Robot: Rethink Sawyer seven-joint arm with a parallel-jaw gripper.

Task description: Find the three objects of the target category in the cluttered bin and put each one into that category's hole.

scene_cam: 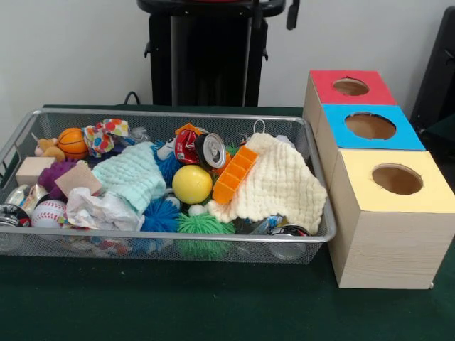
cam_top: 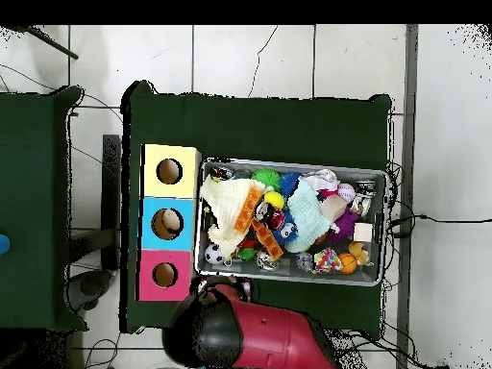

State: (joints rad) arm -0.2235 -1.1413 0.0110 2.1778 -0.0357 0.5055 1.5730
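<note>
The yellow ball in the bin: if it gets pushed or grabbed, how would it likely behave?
The yellow ball looks smooth and round, so it would probably roll or slip aside when nudged. It sits wedged between the orange tray, a red can and spiky balls, which may hold it at first. Its matte look suggests foam or rubber, likely light.

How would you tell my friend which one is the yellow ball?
Look in the wire mesh bin on the green table, about the middle of the pile. The yellow ball sits between the mint green cloth and the orange plastic block, just below the red soda can. It is smooth and plain, while the blue and green balls in front of it are spiky.
</note>
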